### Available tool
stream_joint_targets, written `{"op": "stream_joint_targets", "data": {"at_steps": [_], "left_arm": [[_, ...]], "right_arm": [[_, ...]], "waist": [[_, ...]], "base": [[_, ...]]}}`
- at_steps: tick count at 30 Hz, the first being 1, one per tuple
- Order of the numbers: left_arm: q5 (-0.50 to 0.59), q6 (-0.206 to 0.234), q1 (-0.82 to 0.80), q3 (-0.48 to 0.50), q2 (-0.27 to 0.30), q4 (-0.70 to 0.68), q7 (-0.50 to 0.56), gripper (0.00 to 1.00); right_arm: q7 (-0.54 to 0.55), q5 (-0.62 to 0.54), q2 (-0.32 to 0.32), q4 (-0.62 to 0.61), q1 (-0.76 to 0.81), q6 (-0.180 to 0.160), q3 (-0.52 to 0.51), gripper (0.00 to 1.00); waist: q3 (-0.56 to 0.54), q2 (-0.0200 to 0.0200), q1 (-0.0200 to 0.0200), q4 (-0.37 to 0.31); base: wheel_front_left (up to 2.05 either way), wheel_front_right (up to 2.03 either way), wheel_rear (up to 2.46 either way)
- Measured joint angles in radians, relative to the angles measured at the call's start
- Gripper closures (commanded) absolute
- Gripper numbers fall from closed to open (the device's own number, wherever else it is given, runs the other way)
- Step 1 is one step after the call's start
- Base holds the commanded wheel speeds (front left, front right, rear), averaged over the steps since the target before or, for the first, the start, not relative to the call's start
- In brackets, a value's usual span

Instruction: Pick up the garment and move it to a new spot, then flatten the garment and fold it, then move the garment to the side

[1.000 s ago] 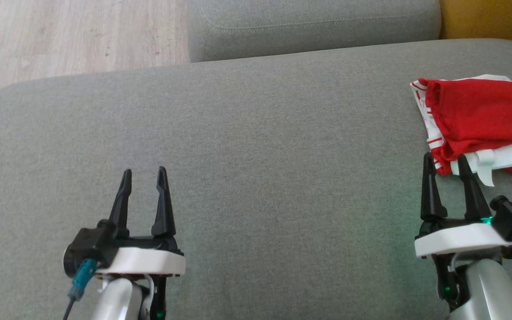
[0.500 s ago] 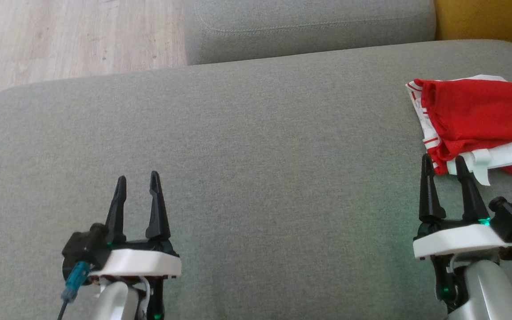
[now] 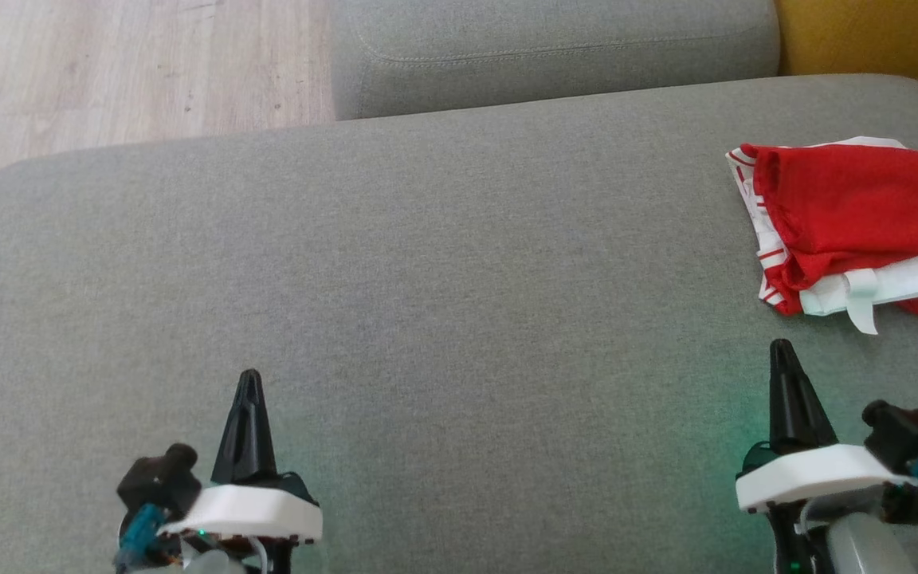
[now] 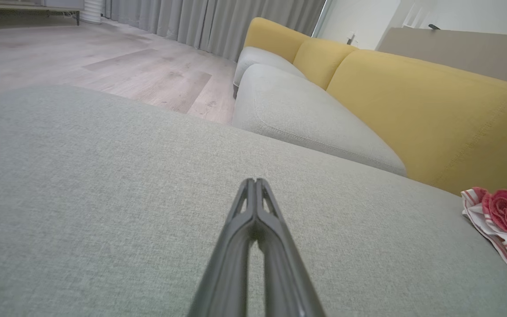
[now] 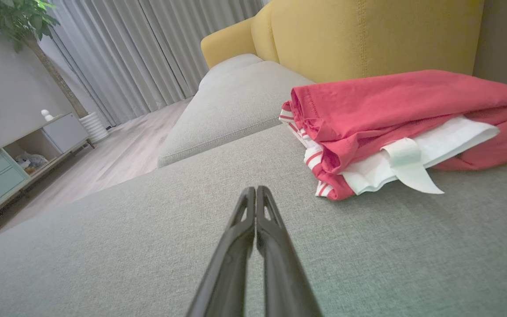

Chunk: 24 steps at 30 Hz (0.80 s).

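The garment (image 3: pixel 849 227), red and white with red stripes, lies folded in a flat bundle at the right end of the grey cushion (image 3: pixel 443 287). It appears again in the right wrist view as the same folded garment (image 5: pixel 394 132), and small at the right edge as the garment (image 4: pixel 504 224) in the left wrist view. My right gripper (image 3: pixel 782 351) is shut and empty, a short way in front of the bundle and apart from it. My left gripper (image 3: pixel 249 379) is shut and empty too, over bare cushion at the lower left. Both gripper tips (image 4: pixel 255 181) (image 5: pixel 255 190) meet.
A second grey seat cushion (image 3: pixel 555 48) lies beyond, with a yellow backrest (image 4: pixel 412 110) to the right. Wooden floor (image 3: pixel 108 64) lies past the cushion's far left edge. A cabinet (image 5: pixel 11 163), curtains and a plant stand across the room.
Both grippers have gone from open to shut and have drawn back toward me. The right one now stands clear of the garment's near edge. The garment has not moved.
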Motion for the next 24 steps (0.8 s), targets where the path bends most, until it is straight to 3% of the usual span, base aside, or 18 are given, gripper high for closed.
{"op": "stream_joint_targets", "data": {"at_steps": [24], "left_arm": [[-0.238,-0.025,-0.002,0.053,0.0,-0.014,0.074,1.0]], "right_arm": [[0.072,0.265,0.0,-0.021,-0.001,0.0,-0.024,1.0]], "waist": [[-0.009,0.0,0.0,0.008]], "base": [[0.0,0.0,0.0]]}}
